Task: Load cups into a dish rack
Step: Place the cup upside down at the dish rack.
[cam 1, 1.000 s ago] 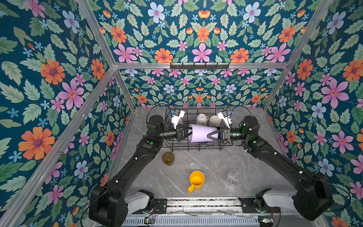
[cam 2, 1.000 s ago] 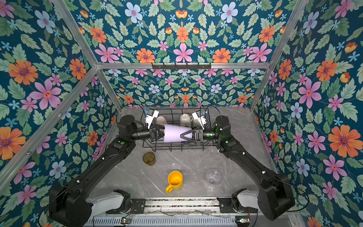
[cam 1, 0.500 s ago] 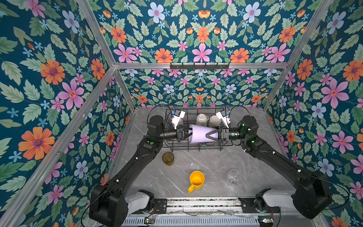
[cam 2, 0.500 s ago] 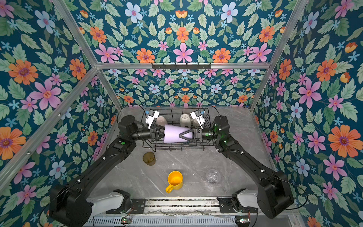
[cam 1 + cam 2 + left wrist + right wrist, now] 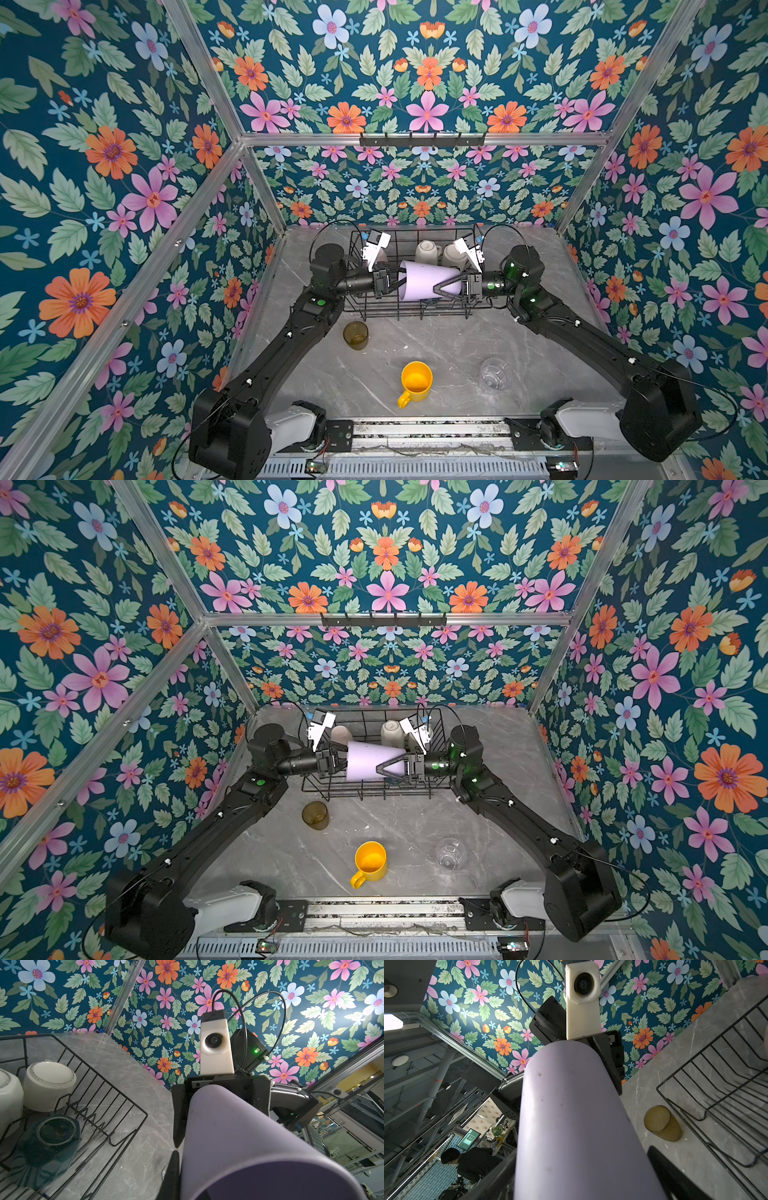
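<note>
A lilac tumbler (image 5: 419, 282) (image 5: 365, 760) hangs on its side above the black wire dish rack (image 5: 411, 314), held from one end. My left gripper (image 5: 395, 279) is shut on the wall at its wide rim, with one finger outside and the other hidden inside the tumbler (image 5: 239, 1136). My right gripper (image 5: 435, 286) is open round the narrow base end, its fingers (image 5: 675, 1178) lying along both sides of the tumbler (image 5: 571, 1115). Inside the rack stand two upturned white mugs (image 5: 427, 251), a pale pink one (image 5: 340, 734) and a dark green one (image 5: 52, 1136).
On the grey marble table in front of the rack stand an olive-brown tumbler (image 5: 355, 335) (image 5: 662, 1124), a yellow mug (image 5: 416, 381) with its handle toward the front, and a clear glass (image 5: 493, 373). Flowered walls close in three sides.
My right gripper's fingers have drawn in slightly round the tumbler's base end. The tumbler and the left gripper have barely moved.
</note>
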Tool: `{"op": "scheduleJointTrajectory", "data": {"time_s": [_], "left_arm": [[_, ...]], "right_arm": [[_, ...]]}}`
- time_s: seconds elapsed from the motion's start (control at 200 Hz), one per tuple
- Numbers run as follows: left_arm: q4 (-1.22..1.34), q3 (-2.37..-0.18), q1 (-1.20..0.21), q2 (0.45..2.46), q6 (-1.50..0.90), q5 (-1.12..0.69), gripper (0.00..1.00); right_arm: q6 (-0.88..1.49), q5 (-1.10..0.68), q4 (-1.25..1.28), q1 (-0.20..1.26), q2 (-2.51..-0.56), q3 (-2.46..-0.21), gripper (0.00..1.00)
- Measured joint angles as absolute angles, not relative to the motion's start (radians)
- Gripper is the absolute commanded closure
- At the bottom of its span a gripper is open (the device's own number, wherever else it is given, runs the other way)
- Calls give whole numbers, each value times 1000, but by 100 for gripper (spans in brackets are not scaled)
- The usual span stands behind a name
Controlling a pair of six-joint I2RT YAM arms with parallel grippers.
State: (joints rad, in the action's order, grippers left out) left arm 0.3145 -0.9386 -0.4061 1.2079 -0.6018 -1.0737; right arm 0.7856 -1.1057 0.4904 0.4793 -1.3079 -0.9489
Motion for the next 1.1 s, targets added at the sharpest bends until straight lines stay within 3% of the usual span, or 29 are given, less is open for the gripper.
{"op": "scheduleJointTrajectory", "data": {"time_s": [0.275,0.455,0.53,0.695,0.825,1.0,1.1], "left_arm": [[320,-928,-406,1211,-606,-1075,100],[322,-926,-405,1211,-613,-1097,100],[327,-927,-405,1211,-619,-1102,100],[328,-930,-404,1211,-618,-1106,100],[336,-930,-404,1211,-620,-1105,96],[342,-934,-403,1211,-620,-1104,91],[340,-936,-403,1211,-619,-1093,83]], "right_arm": [[786,-1096,490,480,-1308,-951,18],[794,-1119,499,480,-1309,-952,39],[802,-1127,505,479,-1309,-954,43],[803,-1135,512,479,-1309,-957,70],[799,-1135,496,479,-1309,-968,100],[781,-1127,466,479,-1302,-982,100],[776,-1109,446,480,-1297,-988,100]]}}
